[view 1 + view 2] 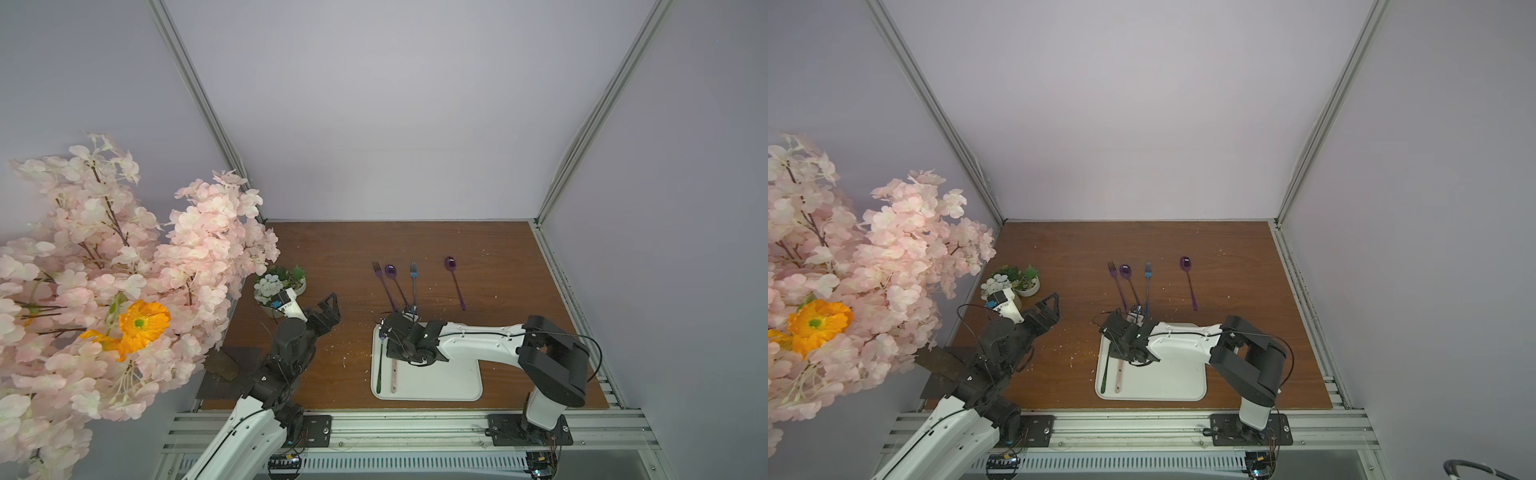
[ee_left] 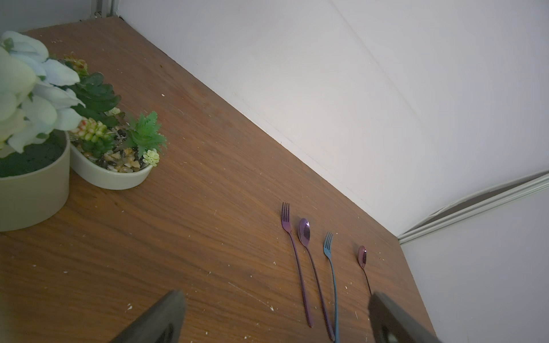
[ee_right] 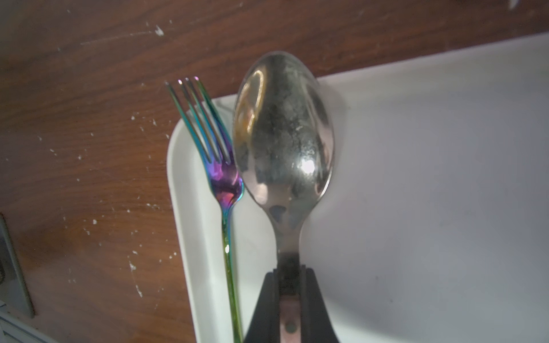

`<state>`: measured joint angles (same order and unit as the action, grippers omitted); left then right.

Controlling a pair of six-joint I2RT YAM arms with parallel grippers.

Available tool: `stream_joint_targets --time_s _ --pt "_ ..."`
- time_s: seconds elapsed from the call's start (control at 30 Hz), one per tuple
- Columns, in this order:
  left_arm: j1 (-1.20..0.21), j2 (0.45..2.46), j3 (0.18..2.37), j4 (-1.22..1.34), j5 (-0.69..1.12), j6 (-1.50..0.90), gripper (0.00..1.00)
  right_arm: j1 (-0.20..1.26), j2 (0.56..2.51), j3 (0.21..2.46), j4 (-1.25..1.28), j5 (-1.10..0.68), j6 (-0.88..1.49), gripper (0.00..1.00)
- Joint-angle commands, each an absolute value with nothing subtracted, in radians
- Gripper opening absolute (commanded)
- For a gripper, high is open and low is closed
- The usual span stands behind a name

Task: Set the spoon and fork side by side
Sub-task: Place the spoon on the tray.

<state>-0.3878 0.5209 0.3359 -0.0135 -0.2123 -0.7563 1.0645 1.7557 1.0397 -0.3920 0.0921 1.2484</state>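
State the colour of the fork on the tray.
The fork is iridescent, purple to green; clearest in right wrist view.

Crumb-flecked wood table (image 1: 332, 249): a white tray (image 1: 457, 386) is set near the front, a tall flower pot (image 2: 29, 193) and a succulent bowl (image 2: 113, 178) are parked at the left, and a purple fork (image 1: 384, 286), purple spoon (image 1: 398, 286), blue fork (image 1: 414, 286) and lone purple spoon (image 1: 456, 284) are laid out farther back
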Motion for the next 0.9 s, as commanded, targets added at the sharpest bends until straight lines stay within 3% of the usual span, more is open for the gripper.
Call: stream_joint_targets --time_s 0.0,0.2,0.63,0.87 --pt "-0.380 0.517 0.321 0.003 -0.209 -0.756 0.99 1.062 1.775 1.053 -0.392 0.079 1.237 0.03" --pt "-0.380 0.517 0.320 0.001 -0.207 -0.756 0.98 1.062 1.772 1.033 -0.388 0.077 1.251 0.05" --pt "-0.380 0.518 0.322 0.000 -0.210 -0.756 0.99 1.062 1.757 1.030 -0.404 0.086 1.245 0.25" --pt "-0.380 0.521 0.321 -0.001 -0.212 -0.757 0.99 1.065 1.737 1.056 -0.444 0.107 1.222 0.29"
